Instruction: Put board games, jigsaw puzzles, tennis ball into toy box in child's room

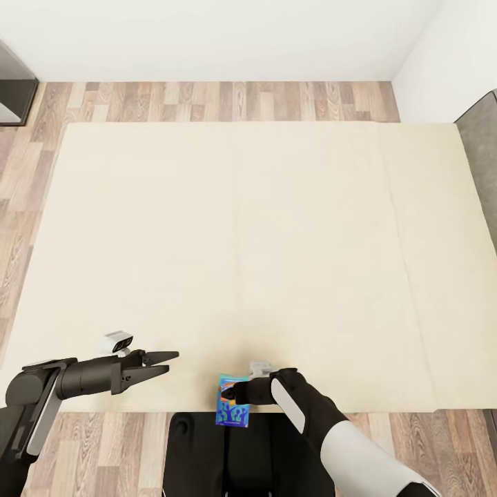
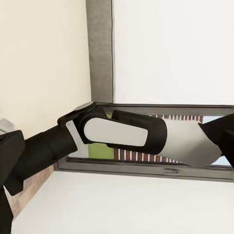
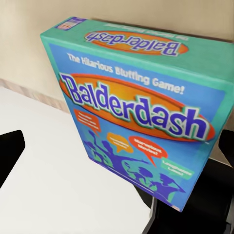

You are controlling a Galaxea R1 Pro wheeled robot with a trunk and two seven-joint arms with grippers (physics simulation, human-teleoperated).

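A blue and green board game (image 1: 232, 413), printed "Balderdash" (image 3: 141, 112), hangs upright at the near edge of the cream bed (image 1: 241, 241), just over my black base. My right gripper (image 1: 232, 393) is shut on it from the right, with dark fingers (image 3: 9, 152) showing on both sides of the box in the right wrist view. To the left, my left gripper (image 1: 163, 364) hovers low over the bed's near edge. It is open, holds nothing and points toward the box. The bed's seam (image 1: 400, 241) runs down its right part.
Wood plank floor (image 1: 228, 100) borders the bed on the far side, the left and the near side, with white wall behind. A dark cabinet (image 1: 14, 90) stands at the far left. A grey panel (image 1: 483, 159) lines the bed's right side. My right forearm (image 2: 117, 132) crosses the left wrist view.
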